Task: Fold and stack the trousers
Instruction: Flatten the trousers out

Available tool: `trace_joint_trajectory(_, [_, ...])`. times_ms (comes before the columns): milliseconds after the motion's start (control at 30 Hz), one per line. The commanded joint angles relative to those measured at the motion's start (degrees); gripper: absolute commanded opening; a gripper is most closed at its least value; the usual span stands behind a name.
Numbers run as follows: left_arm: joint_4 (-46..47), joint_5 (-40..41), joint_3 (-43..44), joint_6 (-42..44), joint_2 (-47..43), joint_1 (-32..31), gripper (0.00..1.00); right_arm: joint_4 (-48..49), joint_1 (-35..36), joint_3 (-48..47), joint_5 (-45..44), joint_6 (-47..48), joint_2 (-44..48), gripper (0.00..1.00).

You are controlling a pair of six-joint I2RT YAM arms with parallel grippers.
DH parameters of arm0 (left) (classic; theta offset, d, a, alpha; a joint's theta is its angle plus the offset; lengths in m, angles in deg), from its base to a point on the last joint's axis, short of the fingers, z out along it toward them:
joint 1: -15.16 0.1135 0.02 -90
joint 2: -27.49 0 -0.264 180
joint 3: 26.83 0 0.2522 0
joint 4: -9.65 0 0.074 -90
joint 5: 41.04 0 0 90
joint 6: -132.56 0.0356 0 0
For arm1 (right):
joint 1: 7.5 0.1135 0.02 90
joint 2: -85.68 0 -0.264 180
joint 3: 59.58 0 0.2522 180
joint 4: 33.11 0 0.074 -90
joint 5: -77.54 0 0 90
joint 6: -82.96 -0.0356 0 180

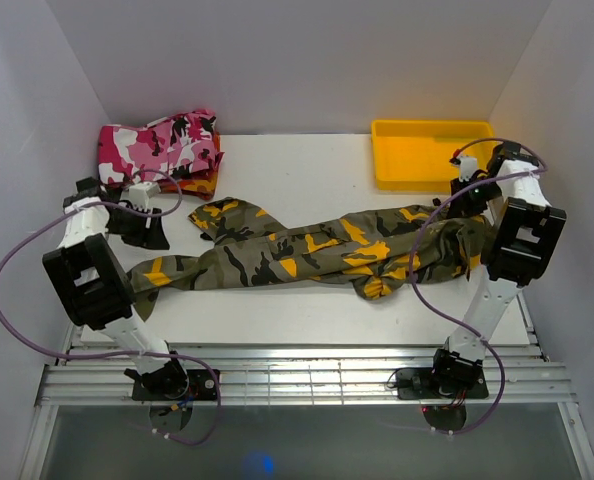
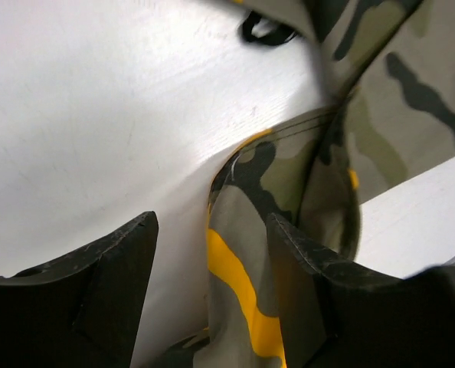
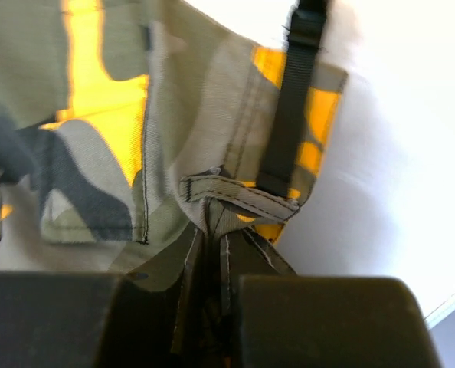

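The camouflage trousers lie stretched across the table, legs to the left and waist to the right. My left gripper sits by the leg ends. In the left wrist view the left gripper is open, with a trouser leg hem standing between the fingers, close to the right finger. My right gripper is at the waist end. In the right wrist view the right gripper is shut on a bunched fold of the trousers beside a black strap.
A pink, white and black camouflage garment lies folded at the back left on a red-orange patterned one. A yellow bin stands at the back right. White walls enclose three sides. A slatted metal rail runs along the near edge.
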Motion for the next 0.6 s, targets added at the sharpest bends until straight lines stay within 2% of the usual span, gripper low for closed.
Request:
trace_joint_trajectory(0, [-7.0,-8.8,6.3,2.7,-4.6,-0.1,0.70,-2.6,-0.2,-2.9,10.6,4.6,6.8,0.08])
trace_joint_trajectory(133, [-15.5,-8.9,9.2,8.9,-6.1,-0.2,0.70,-4.2,-0.7,-4.1,16.2,8.1,11.2,0.08])
trace_joint_trajectory(300, [-20.4,-6.0,2.3,15.6,-10.4,-0.2,0.70,-4.4,-1.5,-4.1,22.5,11.4,18.0,0.08])
trace_joint_trajectory(367, [-20.3,-4.7,-0.8,17.2,-11.6,-0.5,0.70,-4.7,-2.0,-1.3,24.8,17.5,22.2,0.08])
trace_joint_trajectory(433, [-18.0,-3.1,-4.9,17.0,-12.9,-0.5,0.70,-5.4,-2.1,3.3,24.4,26.5,26.2,0.08])
trace_joint_trajectory(467, [-17.1,-2.8,-6.2,16.9,-13.3,-0.5,0.71,-4.7,-2.8,11.2,22.7,40.0,31.8,0.08])
trace_joint_trajectory(533, [-14.8,-1.9,-9.5,16.9,-14.7,-0.5,0.70,-2.0,-3.7,22.0,19.0,54.5,38.4,0.08])
trace_joint_trajectory(567, [-14.1,-1.5,-10.5,16.6,-15.1,-0.5,0.70,-0.1,-6.1,32.8,17.4,67.5,45.0,0.08])
